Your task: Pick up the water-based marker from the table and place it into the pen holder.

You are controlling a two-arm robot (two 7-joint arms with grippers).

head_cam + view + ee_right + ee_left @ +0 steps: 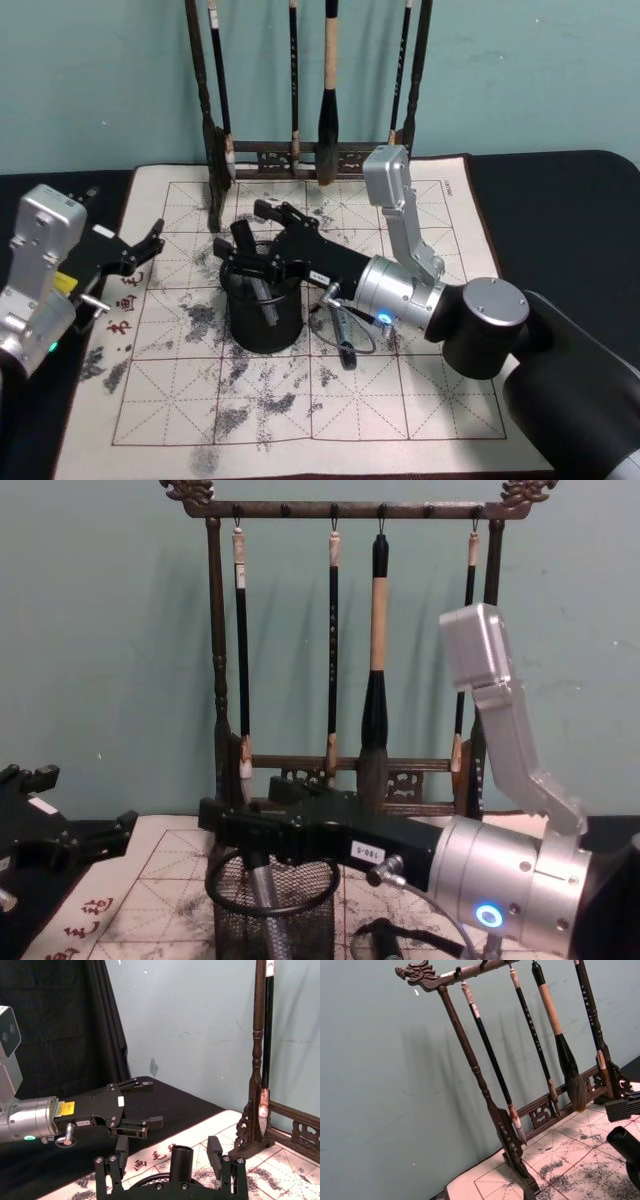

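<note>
Already, cylindrical marker [181, 1162] stands inside wire-mesh pen holder [268, 325].

The marker [181, 1162] seems half-hidden within pen holder [268, 322].

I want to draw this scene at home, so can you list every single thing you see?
brush rack: one, dark wood, at the back edge of the mat
brushes: four, dark handles and one tan, hanging from the rack
mat: one, off-white with red grid lines and grey ink stains, on the table
table: one, black, under everything
pen holder: one, black wire mesh, on the mat in front of the rack
markers: two, dark, one standing in the pen holder and one lying on the mat to the right of it
right claw: one, black, open over the pen holder, with a finger on each side of the standing marker
left claw: one, black, open, over the mat's left edge
</note>
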